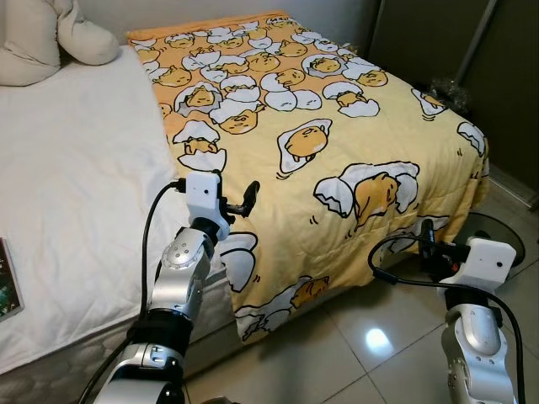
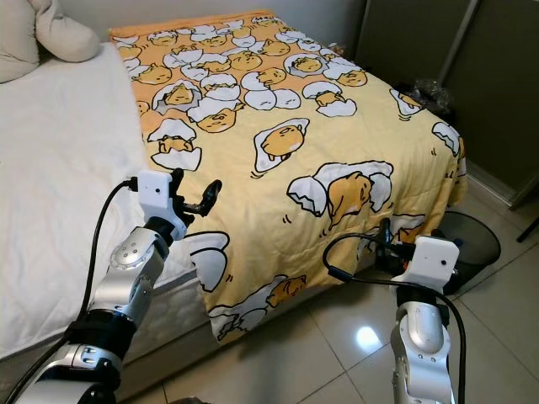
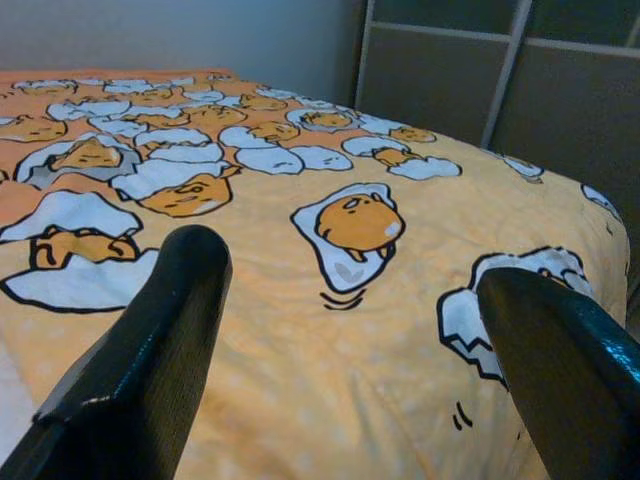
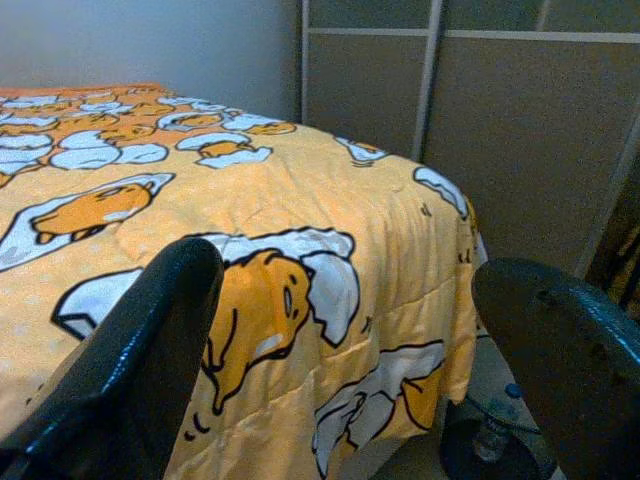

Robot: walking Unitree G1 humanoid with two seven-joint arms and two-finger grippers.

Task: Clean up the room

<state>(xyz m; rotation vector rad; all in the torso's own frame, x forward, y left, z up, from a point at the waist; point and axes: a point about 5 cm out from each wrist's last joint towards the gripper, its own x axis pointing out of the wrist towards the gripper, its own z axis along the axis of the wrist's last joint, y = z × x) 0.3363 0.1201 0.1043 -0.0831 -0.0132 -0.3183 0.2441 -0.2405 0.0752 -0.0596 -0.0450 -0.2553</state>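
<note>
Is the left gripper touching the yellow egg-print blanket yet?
Cannot tell. In the left wrist view the left gripper has its jaws open with the yellow egg-print blanket between them, but no contact or gap shows plainly.

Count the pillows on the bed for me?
1 pillow, cream coloured, at the head end of the bed on the white sheet, left of the yellow blanket. It runs past the picture's edge, so others may lie beyond.

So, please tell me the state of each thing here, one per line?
Yellow egg-print blanket: spread flat, edge hanging over the bed side.
White sheet: partly covered by the yellow blanket.
Pillow: lying at the bed's head.
Left gripper: open, above the blanket edge.
Right gripper: open, holding nothing.
</note>
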